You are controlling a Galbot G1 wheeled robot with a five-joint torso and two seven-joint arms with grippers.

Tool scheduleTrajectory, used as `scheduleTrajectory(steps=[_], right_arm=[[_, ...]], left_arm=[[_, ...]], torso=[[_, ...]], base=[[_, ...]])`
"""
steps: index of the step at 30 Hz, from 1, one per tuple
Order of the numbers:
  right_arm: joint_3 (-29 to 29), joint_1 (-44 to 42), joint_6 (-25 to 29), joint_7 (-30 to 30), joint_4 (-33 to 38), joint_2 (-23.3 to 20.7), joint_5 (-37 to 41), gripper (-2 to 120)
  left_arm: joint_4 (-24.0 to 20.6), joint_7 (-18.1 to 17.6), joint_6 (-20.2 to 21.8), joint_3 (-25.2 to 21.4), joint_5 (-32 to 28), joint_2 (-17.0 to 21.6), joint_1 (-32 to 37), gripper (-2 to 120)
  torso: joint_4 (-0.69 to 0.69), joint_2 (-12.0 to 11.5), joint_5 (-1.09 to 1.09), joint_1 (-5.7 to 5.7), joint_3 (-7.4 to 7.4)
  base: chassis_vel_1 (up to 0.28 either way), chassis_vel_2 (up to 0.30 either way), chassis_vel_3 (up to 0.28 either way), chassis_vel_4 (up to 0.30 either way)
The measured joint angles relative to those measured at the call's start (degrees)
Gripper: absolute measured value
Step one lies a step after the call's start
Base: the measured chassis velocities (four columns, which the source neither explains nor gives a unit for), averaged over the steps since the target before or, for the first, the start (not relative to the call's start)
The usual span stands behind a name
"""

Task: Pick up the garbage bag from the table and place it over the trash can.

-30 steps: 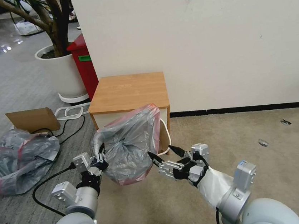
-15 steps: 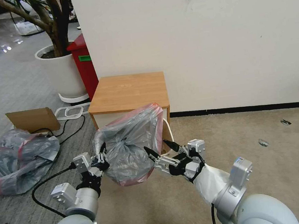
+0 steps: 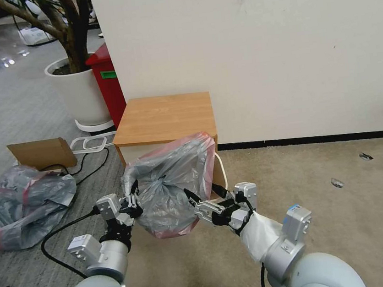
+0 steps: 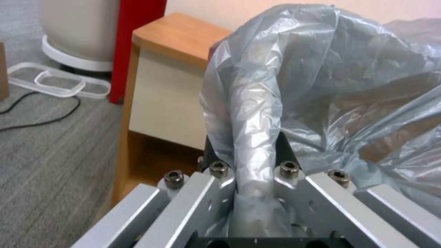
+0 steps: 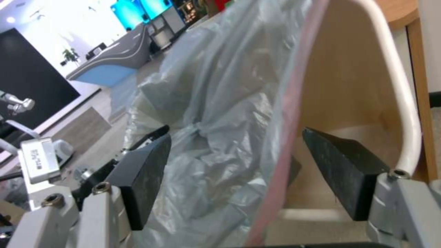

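garbage bag [image 3: 170, 182]: held in the air, near side of the bench [image 3: 165, 118], pink rim facing right | left tool [image 3: 131, 200]: clamped on the white frame through the bag's left edge | right tool [image 3: 203, 194]: spread wide, 1 pad [image 5: 147, 175] on each side of the pink rim, not gripping

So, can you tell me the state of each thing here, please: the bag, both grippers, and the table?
garbage bag: off the table, hanging in front of it, mouth spread open.
left gripper: shut on the white frame through the garbage bag.
right gripper: open, its pink-red rim passing between the pads, not pinched.
table: upright against the wall, top bare.
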Motion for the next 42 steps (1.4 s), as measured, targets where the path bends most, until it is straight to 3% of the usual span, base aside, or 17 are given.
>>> scheduleTrajectory(steps=[5, 25, 35, 42], right_arm=[[-0.7, 0.2, 0.2, 0.9, -0.3, 0.8, 0.0, 71], [-0.6, 0.2, 2.1, -0.2, -0.8, 1.7, -1.4, 0], [1.2, 0.4, 2.3, -0.7, 0.5, 1.5, -1.7, 0], [5.6, 1.8, 2.3, 1.6, 1.1, -0.1, 0.8, 0]], left_arm=[[-0.1, 0.4, -0.7, 0.3, 1.1, 0.0, 0.1, 4], [-0.8, 0.6, -1.1, 0.7, 1.4, -0.5, 1.1, 4], [-0.9, 0.4, -1.0, 0.7, 1.0, -0.8, 1.4, 4], [-1.4, -1.4, 0.2, -0.1, -4.5, -1.1, 1.1, 4]], torso=[[0.00, 0.0, 0.00, 0.00, 0.00], [0.00, 0.0, -0.01, 0.00, 0.00], [0.00, 0.0, -0.01, 0.00, 0.00], [0.00, 0.0, 0.00, 0.00, 0.00]], base=[[0.000, 0.000, 0.000, 0.000], [0.000, 0.000, 0.000, 0.000], [0.000, 0.000, 0.000, 0.000], [0.000, 0.000, 0.000, 0.000]])
